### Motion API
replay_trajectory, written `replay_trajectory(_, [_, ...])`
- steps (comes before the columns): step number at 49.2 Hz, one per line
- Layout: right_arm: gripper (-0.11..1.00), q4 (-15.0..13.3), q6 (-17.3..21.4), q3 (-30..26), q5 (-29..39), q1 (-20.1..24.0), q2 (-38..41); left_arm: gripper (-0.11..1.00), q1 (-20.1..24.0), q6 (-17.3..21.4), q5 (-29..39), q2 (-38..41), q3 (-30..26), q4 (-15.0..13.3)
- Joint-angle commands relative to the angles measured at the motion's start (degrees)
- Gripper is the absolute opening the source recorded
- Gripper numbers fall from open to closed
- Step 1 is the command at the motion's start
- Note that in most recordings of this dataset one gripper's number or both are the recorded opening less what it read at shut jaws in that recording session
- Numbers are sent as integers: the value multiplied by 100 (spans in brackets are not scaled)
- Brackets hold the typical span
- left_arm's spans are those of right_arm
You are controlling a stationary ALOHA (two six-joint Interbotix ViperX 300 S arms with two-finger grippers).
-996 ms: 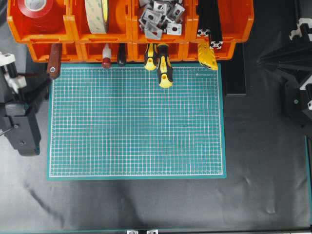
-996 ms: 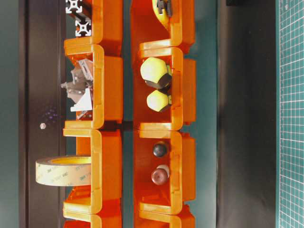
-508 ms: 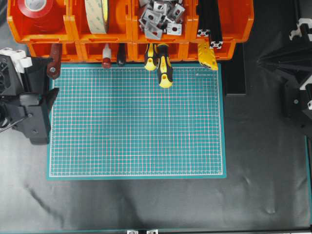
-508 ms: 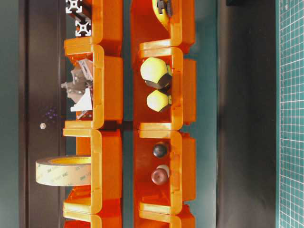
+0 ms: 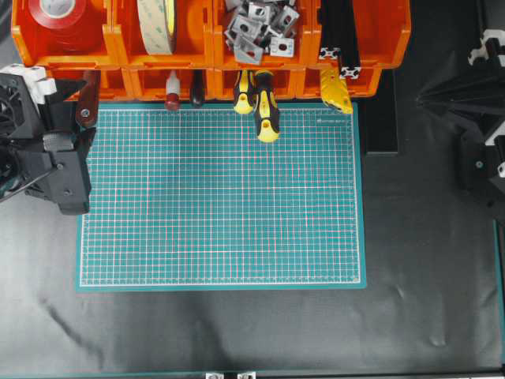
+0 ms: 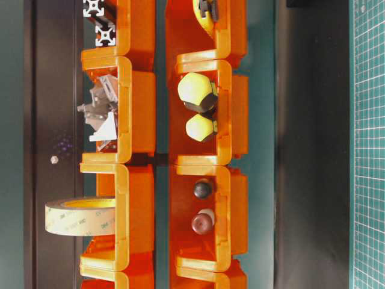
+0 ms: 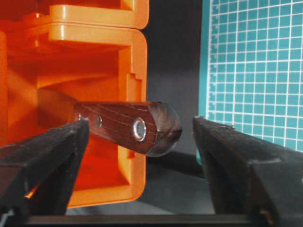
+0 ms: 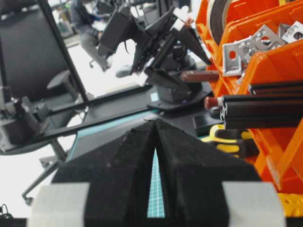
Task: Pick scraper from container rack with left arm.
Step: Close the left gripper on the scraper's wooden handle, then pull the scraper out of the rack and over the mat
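Observation:
The scraper (image 5: 87,101) sticks out of the far-left lower bin of the orange container rack (image 5: 118,43); its blade is hidden inside. In the left wrist view its brown wooden handle (image 7: 118,124), with a metal-ringed hole, points out of the bin (image 7: 137,71). My left gripper (image 7: 140,124) is open, one finger (image 7: 52,151) on each side of the handle's end, not touching it. From overhead the left gripper (image 5: 77,117) sits at the rack's left end. My right gripper (image 8: 155,123) is shut and empty, parked at the far right (image 5: 430,96).
A green cutting mat (image 5: 221,197) lies in front of the rack. Two yellow-and-black screwdrivers (image 5: 264,110), a small red-handled tool (image 5: 172,99) and a yellow tool (image 5: 335,91) stick out of the lower bins. Upper bins hold tape rolls (image 5: 158,24) and grey brackets (image 5: 256,28).
My left arm has moved down and to the right towards the rack's left end, bringing its open gripper around the scraper's handle. The right arm has not moved.

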Motion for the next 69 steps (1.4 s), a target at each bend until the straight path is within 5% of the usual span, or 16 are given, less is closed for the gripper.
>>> replay_trajectory(1, [0,0,9,-62,18,0,35,81,0,0,-18,-44,-79,18])
replay_trajectory(11, [0,9,9,-88,237,0,-114,41,-9,0,35,105,-237,18])
replay_trajectory(22, [0,9,9,-132,536,0,-404,40,-176,26,396,176,-562,18])
replay_trajectory(42, [0,9,9,-167,870,0,-492,21,-1573,79,2136,176,-2083,18])
replay_trajectory(58, [0,9,18,-202,993,0,-545,21,-2329,1204,2540,765,-3612,18])
replay_trajectory(69, [0,9,44,-281,1204,0,-650,21,-2312,2013,1644,1441,-3911,18])
